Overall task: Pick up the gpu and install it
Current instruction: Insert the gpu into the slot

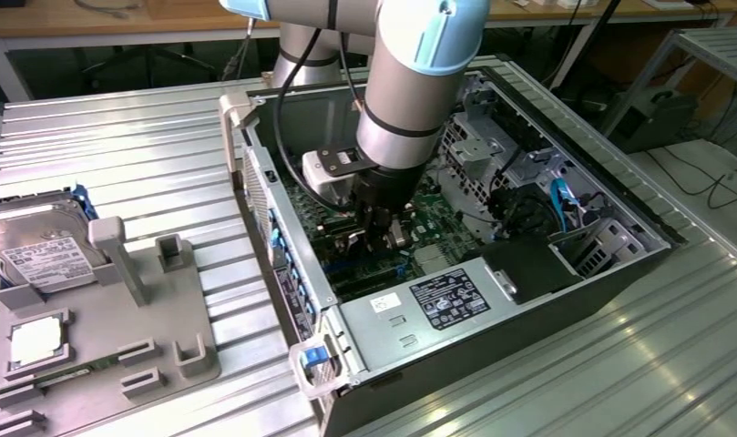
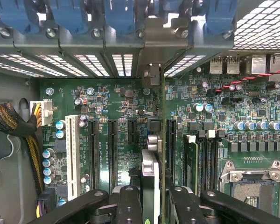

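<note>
- The thin black gpu card [image 2: 154,186] was held edge-on in the partly closed hand [image 2: 151,203], so its edge faced the motherboard slots.
- It was seen low in the frame's centre, inside the open black computer case [image 1: 611,196], over the green motherboard [image 2: 112,107].

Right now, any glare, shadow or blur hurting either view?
Exterior view: bright glare on the ribbed metal table; the arm shades the computer case interior around the gripper. Wrist view: motherboard evenly lit and sharp, vent slots blown out white, the graphics card seen edge-on and slightly soft up close.
</note>
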{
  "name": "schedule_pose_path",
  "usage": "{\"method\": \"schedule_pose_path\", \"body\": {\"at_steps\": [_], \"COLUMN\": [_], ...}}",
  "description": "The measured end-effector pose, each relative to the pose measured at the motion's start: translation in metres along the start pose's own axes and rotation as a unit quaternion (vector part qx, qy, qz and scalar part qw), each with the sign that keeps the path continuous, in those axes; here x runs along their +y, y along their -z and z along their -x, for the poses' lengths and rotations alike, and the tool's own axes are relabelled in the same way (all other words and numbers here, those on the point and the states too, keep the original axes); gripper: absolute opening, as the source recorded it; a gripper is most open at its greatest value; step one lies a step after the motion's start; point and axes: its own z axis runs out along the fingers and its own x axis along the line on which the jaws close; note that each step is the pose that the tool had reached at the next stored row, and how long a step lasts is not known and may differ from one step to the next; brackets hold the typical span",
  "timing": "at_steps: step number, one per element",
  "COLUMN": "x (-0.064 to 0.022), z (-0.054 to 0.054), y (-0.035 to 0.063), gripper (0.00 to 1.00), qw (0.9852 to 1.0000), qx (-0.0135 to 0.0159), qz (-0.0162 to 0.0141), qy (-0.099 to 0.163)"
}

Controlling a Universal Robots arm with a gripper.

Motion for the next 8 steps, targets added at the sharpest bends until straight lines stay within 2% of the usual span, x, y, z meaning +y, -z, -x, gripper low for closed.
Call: {"method": "schedule_pose_path", "body": {"at_steps": [8], "x": [0.0], "z": [0.0], "y": [0.0], "gripper": [0.28], "qw": [1.0], "qx": [0.0], "qz": [0.0], "qy": [0.0]}}
